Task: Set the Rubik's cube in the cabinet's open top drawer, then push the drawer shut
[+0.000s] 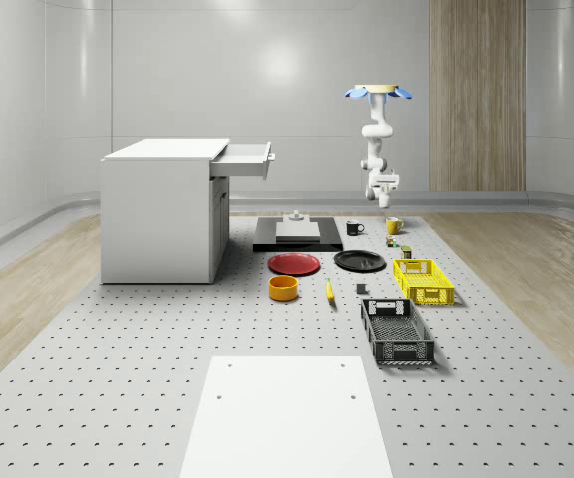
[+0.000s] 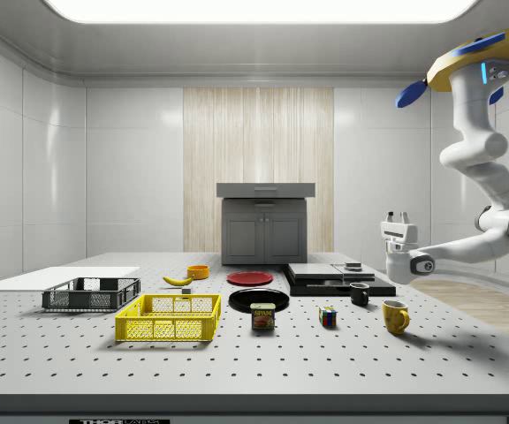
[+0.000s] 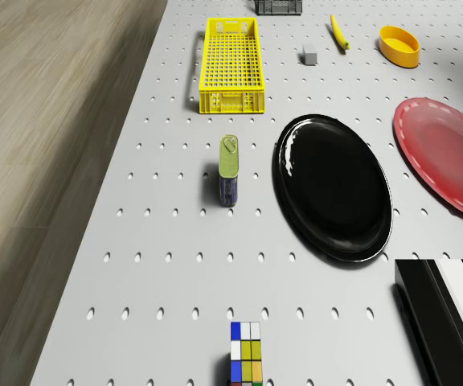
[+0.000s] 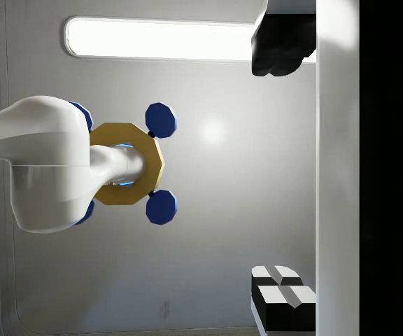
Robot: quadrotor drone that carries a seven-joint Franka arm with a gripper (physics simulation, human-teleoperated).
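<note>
The robot arm hovers high over the table's far right, its gripper pointing upward, fingers apart, empty. The cube sits on the table near a can, black mug and yellow mug. The cabinet's top drawer stands open (contents hidden, I think empty). Both crates look empty.

Quick count of what's on the table: two mesh crates, one yellow plastic and one dark grey; two round plates, one red and one glossy black; two mugs, black and yellow; one orange bowl, one banana, one tin can, one multicoloured Rubik's cube, one white cabinet.
</note>
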